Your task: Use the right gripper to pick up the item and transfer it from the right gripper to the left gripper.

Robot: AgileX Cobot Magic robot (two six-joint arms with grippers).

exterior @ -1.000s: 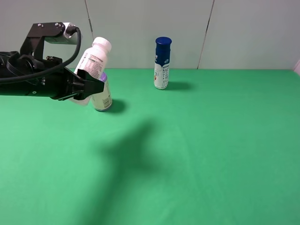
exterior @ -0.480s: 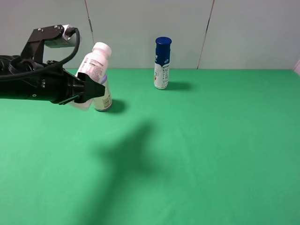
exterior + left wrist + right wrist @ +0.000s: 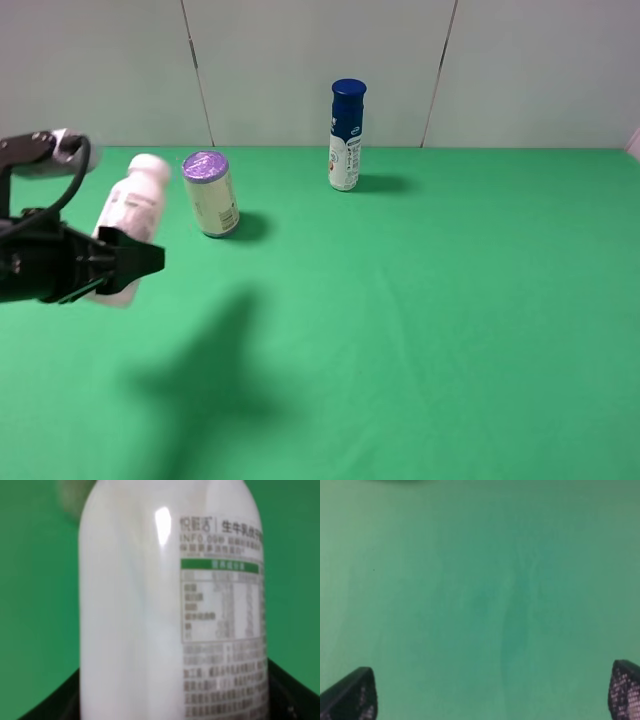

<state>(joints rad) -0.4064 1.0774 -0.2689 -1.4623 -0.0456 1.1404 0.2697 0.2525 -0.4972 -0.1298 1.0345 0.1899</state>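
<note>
My left gripper point(image 3: 125, 265) is shut on a white plastic bottle point(image 3: 132, 215) with a printed label and holds it tilted above the green table at the far left. The bottle fills the left wrist view point(image 3: 170, 610), with the black fingers point(image 3: 55, 705) at its base. My right gripper point(image 3: 495, 690) is open and empty over bare green cloth; only its two dark fingertips point(image 3: 352, 695) show, and the right arm is outside the exterior high view.
A short can with a purple lid point(image 3: 210, 193) stands at the back left, just right of the held bottle. A tall white bottle with a blue cap point(image 3: 346, 136) stands at the back centre near the wall. Green cloth point(image 3: 450, 330) covers the table.
My left arm has drawn back to the left and lower with the white bottle in it, uncovering the purple-lidded can. The can and the blue-capped bottle have not moved.
</note>
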